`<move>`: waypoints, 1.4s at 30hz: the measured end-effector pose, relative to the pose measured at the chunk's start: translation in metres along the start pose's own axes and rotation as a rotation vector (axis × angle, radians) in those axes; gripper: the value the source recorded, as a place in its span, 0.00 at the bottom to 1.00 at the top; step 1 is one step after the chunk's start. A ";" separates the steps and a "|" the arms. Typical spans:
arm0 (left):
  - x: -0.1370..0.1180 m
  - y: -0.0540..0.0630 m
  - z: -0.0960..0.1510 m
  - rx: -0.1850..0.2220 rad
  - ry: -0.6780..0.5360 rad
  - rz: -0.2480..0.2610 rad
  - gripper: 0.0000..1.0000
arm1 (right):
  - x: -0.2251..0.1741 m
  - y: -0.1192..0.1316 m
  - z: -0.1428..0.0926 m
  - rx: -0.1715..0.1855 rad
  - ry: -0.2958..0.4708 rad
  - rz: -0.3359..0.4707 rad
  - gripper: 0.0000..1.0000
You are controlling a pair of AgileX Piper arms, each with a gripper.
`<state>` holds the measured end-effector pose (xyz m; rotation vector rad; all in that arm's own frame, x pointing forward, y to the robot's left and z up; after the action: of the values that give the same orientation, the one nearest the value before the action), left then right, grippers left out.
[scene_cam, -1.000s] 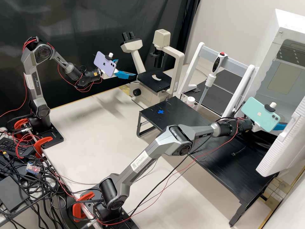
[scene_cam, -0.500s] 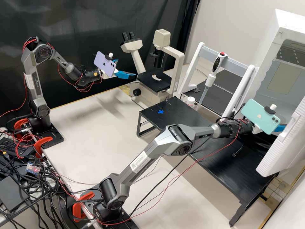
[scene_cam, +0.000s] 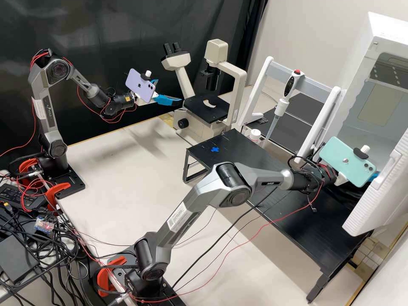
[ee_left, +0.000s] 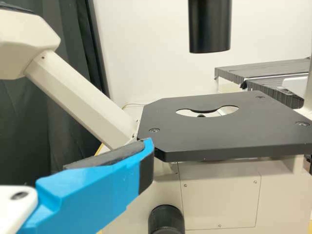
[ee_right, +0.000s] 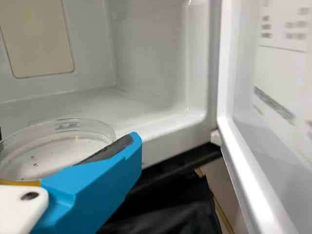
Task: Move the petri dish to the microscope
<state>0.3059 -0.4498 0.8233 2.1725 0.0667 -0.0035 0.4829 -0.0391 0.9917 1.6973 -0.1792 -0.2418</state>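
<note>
The petri dish [ee_right: 51, 151] is held by its side wall in the right pincer [ee_right: 64, 145], whose blue fingers are closed on it, at the mouth of the white chamber [ee_right: 146, 58]. By such a grip the underside is presumably left free, so that the dish can be set down flat. It is carried roughly level, likely so that nothing is spilled. The chamber door [scene_cam: 382, 187] is swung open, by which a way out is given, though its edge could be knocked by the wrist.

Beside the microscope stage [ee_left: 209, 139] the left pincer [scene_cam: 170, 91] is held empty, perhaps parked so that the approach is not blocked. The dish has yet to be brought across the black raised desk [scene_cam: 297, 216] and centred over the stage opening [ee_left: 214, 112], beneath the black condenser tube [ee_left: 209, 27], where it can be viewed.
</note>
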 end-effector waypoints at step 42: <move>0.000 0.000 0.000 0.000 0.000 0.000 1.00 | -0.285 -0.122 -0.082 -0.278 0.433 -0.316 0.00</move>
<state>0.3059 -0.4498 0.8233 2.1725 0.0667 -0.0035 0.2268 0.1296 0.8974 1.4552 0.4288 -0.1206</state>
